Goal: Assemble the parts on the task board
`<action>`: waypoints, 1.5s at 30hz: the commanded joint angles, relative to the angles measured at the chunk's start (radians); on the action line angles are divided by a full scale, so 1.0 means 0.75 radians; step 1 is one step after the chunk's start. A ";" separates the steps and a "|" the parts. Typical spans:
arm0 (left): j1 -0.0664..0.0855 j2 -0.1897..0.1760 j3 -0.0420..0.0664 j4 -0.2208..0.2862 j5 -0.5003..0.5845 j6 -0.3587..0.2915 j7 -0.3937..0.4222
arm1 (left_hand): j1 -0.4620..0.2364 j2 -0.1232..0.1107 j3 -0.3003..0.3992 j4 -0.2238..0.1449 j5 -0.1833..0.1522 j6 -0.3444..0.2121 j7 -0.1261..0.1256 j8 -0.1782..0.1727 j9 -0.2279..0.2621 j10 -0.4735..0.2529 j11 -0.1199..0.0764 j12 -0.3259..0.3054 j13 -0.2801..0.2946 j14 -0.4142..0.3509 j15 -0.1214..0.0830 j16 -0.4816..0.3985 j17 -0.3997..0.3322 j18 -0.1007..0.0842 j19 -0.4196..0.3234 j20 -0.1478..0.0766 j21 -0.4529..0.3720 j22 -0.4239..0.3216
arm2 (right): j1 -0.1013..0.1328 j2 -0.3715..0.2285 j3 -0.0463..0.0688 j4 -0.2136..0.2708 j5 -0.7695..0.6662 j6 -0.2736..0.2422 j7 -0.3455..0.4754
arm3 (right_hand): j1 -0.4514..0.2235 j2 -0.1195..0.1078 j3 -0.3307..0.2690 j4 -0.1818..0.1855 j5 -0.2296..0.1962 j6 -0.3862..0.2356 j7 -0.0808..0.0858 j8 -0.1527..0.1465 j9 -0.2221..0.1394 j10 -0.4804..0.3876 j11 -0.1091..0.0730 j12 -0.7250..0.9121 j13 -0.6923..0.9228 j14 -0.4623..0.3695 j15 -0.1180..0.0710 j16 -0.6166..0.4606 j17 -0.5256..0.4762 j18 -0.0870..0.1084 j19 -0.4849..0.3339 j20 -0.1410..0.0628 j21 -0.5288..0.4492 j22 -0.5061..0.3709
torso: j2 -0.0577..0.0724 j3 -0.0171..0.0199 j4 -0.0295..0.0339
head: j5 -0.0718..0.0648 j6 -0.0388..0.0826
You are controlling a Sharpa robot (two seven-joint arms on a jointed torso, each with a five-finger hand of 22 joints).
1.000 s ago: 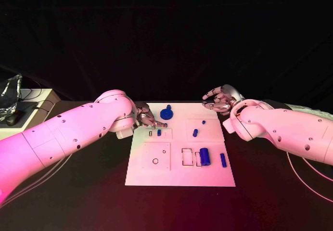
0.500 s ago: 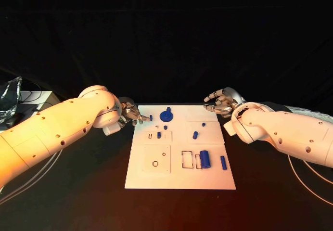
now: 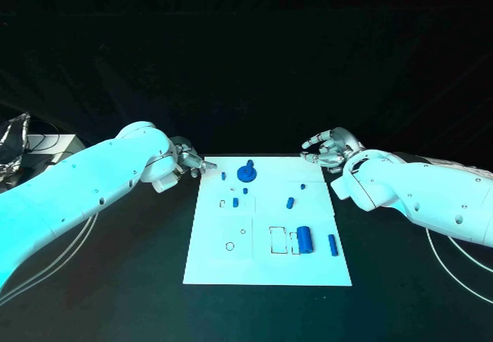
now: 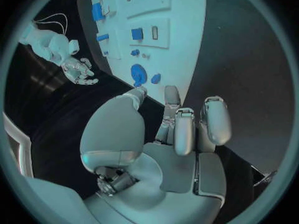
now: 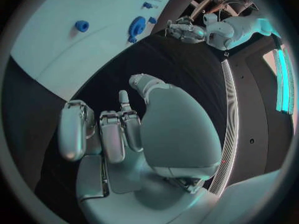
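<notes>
White and flat, the board (image 3: 267, 271) lies in the middle of the black bench (image 3: 123, 285), a rectangular plate marked with thin outlined slots. Small blue parts sit on it: a round knob (image 3: 246, 172) near its far edge, a cylinder (image 3: 304, 236) and a slim bar (image 3: 332, 244) toward its right edge, a short peg (image 3: 291, 202) at its centre. The left robot hand (image 3: 188, 163) hovers just off the board's far left corner, silver fingers loosely curled, holding nothing. The right robot hand (image 3: 329, 150) hangs past the far right corner, fingers apart and empty.
</notes>
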 commanded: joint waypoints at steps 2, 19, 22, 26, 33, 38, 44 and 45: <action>0.007 0.028 -0.001 -0.043 -0.015 -0.049 0.058 | -0.012 -0.018 -0.026 0.000 -0.007 0.002 0.008 -0.002 -0.006 0.010 0.004 0.018 0.011 0.097 0.012 0.011 0.237 -0.003 0.015 0.004 0.011 0.014 | 0.010 -0.001 0.001 0.012 0.008 -0.013 0.031 | -0.011 0.002 0.004 -0.002 -0.008 -0.009 0.000 0.005 0.002 0.020 0.000 -0.006 0.228 0.101 0.001 -0.005 0.183 0.013 -0.010 0.001 -0.005 0.098 | 0.018 -0.0034 0.0018 | -0.006 0.008; 0.010 0.096 -0.040 -0.120 0.036 -0.073 0.145 | -0.013 -0.011 -0.083 0.001 -0.013 -0.016 0.011 -0.015 -0.028 0.027 0.005 0.041 0.023 0.105 0.013 0.023 0.256 -0.009 0.034 0.003 0.028 0.043 | 0.034 0.015 0.001 -0.003 0.220 -0.176 0.220 | -0.109 -0.016 0.129 -0.066 -0.012 -0.060 -0.013 0.079 0.101 -0.531 -0.018 -1.003 -0.741 -0.208 -0.017 -0.901 -0.892 0.172 -0.398 -0.010 -1.141 -0.685 | 0.041 -0.0061 -0.0097 | -0.012 0.019; 0.010 0.098 -0.041 -0.121 0.043 -0.067 0.147 | -0.014 -0.010 -0.087 0.001 -0.013 -0.016 0.011 -0.015 -0.030 0.027 0.006 0.042 0.024 0.106 0.013 0.024 0.257 -0.010 0.034 0.004 0.029 0.044 | 0.036 0.011 0.001 0.004 0.237 -0.180 0.230 | -0.112 -0.016 0.131 -0.074 -0.011 -0.065 -0.011 0.081 0.104 -0.532 -0.017 -1.017 -0.762 -0.207 -0.015 -0.931 -0.894 0.172 -0.395 -0.009 -1.159 -0.701 | 0.042 -0.0054 -0.0078 | -0.016 0.020; 0.010 0.096 -0.042 -0.119 0.056 -0.054 0.146 | -0.014 -0.008 -0.090 0.001 -0.014 -0.017 0.012 -0.017 -0.032 0.020 0.007 0.036 0.015 0.105 0.014 0.024 0.256 -0.009 0.033 0.004 0.028 0.043 | 0.048 0.003 0.002 0.009 0.248 -0.186 0.238 | -0.114 -0.015 0.133 -0.079 -0.007 -0.068 -0.010 0.082 0.106 -0.536 -0.015 -1.025 -0.774 -0.208 -0.014 -0.950 -0.894 0.171 -0.396 -0.008 -1.171 -0.711 | 0.043 -0.0032 -0.0036 | -0.022 0.024; 0.010 0.093 -0.043 -0.119 0.073 -0.047 0.147 | -0.012 -0.001 -0.094 0.001 -0.013 -0.016 0.013 -0.017 -0.034 0.018 0.008 0.036 0.014 0.105 0.015 0.023 0.255 -0.009 0.033 0.005 0.028 0.043 | 0.056 0.004 0.002 0.012 0.267 -0.174 0.247 | -0.115 -0.012 0.134 -0.083 -0.004 -0.069 -0.009 0.084 0.108 -0.538 -0.015 -1.027 -0.782 -0.208 -0.013 -0.964 -0.893 0.171 -0.395 -0.007 -1.180 -0.719 | 0.048 -0.0007 -0.0025 | -0.023 0.022; 0.010 0.095 -0.044 -0.120 0.078 -0.043 0.146 | -0.007 0.007 -0.095 0.000 -0.012 -0.015 0.014 -0.018 -0.037 0.010 0.008 0.031 0.005 0.104 0.016 0.023 0.254 -0.008 0.030 0.006 0.026 0.039 | 0.057 0.008 0.002 0.013 0.271 -0.171 0.251 | -0.114 -0.010 0.135 -0.087 -0.004 -0.067 -0.009 0.086 0.110 -0.537 -0.015 -1.029 -0.788 -0.207 -0.013 -0.975 -0.894 0.172 -0.393 -0.007 -1.184 -0.723 | 0.044 -0.0018 -0.0043 | -0.021 0.019; 0.010 0.099 -0.047 -0.126 0.083 -0.036 0.142 | 0.018 0.033 -0.091 -0.001 -0.008 -0.008 0.014 -0.018 -0.046 0.005 0.009 0.033 0.002 0.104 0.017 0.023 0.254 -0.008 0.028 0.009 0.026 0.040 | 0.058 0.006 0.002 0.016 0.272 -0.170 0.253 | -0.116 -0.010 0.135 -0.089 -0.004 -0.068 -0.009 0.086 0.110 -0.537 -0.015 -1.031 -0.793 -0.206 -0.013 -0.984 -0.895 0.171 -0.392 -0.007 -1.188 -0.727 | 0.046 -0.0042 -0.0043 | -0.010 0.021; 0.010 0.101 -0.047 -0.128 0.084 -0.035 0.141 | 0.021 0.036 -0.090 -0.002 -0.007 -0.005 0.014 -0.017 -0.046 0.005 0.009 0.033 0.002 0.104 0.017 0.023 0.254 -0.008 0.028 0.009 0.027 0.040 | 0.058 0.006 0.002 0.016 0.272 -0.170 0.253 | -0.117 -0.010 0.135 -0.089 -0.004 -0.069 -0.009 0.086 0.110 -0.537 -0.015 -1.032 -0.794 -0.206 -0.013 -0.986 -0.895 0.171 -0.392 -0.007 -1.189 -0.728 | 0.046 -0.0047 -0.0043 | -0.010 0.018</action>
